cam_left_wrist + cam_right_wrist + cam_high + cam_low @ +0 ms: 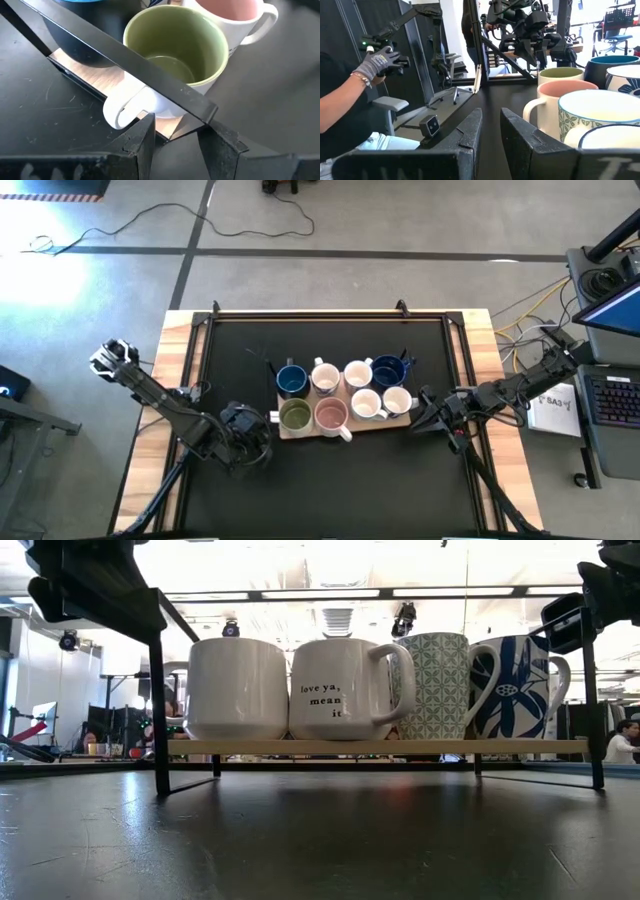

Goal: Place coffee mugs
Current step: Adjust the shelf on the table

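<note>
Eight mugs stand in two rows on a light wooden board (345, 425) at the table's middle. The far row is blue (290, 380), white (325, 377), white (358, 374) and blue (388, 370). The near row is the olive green mug (295, 416), pink (330, 415), white (366, 404) and white (397, 401). My left gripper (265, 423) is open at the board's left end. The olive mug's (175, 45) white handle (122, 107) lies just beyond its fingertips (177, 122). My right gripper (420, 412) waits at the board's right end, narrowly open (490, 117).
A dark bar (125, 55) crosses in front of the olive mug in the left wrist view. A black frame (160, 690) stands around the table. A person's gloved hand (380, 62) shows off the table's near side. A laptop and keyboard (610, 395) sit to the right. Bare dark tabletop (340, 490) lies nearer.
</note>
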Controlling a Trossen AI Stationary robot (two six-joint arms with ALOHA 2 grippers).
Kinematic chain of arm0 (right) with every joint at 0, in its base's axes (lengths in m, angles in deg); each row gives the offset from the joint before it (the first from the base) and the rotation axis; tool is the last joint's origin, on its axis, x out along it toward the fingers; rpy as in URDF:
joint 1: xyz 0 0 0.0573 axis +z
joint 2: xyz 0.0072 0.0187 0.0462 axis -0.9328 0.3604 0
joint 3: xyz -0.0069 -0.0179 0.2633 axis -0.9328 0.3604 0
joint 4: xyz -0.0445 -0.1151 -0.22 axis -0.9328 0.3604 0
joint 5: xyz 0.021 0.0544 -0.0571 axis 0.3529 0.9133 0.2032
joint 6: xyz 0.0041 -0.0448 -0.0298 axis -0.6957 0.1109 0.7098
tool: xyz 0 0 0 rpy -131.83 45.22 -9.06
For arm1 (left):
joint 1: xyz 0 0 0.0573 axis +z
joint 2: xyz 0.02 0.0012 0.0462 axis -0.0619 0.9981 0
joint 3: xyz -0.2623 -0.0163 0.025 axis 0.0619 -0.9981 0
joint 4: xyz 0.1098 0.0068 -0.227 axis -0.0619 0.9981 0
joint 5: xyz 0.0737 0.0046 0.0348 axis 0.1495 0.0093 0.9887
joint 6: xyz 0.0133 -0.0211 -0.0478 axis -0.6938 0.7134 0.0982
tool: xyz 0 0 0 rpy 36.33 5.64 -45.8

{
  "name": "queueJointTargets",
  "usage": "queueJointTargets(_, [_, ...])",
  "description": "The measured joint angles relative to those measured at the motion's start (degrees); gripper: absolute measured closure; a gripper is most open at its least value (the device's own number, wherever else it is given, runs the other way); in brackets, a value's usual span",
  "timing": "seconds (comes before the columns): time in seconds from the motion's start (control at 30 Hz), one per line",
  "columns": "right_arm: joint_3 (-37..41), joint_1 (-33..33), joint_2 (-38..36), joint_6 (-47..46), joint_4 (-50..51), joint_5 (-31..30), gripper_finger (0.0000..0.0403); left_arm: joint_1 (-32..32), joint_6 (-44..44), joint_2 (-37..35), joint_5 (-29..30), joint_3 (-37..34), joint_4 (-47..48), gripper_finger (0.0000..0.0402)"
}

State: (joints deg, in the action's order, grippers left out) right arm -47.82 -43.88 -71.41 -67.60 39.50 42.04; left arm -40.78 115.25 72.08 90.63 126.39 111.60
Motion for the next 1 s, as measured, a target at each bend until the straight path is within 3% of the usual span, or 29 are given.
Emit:
queueJointTargets(0.53, [0.00, 0.00, 0.00, -0.38, 0.04, 0.04, 0.0344, 0.02, 3.25, -1.42, 1.67, -0.01, 10.47, 0.0276])
queueJointTargets(1.0, [0.00, 0.00, 0.00, -0.38, 0.02, 0.02, 0.0344, 0.02, 3.59, -4.95, 1.06, -0.11, 13.58, 0.0276])
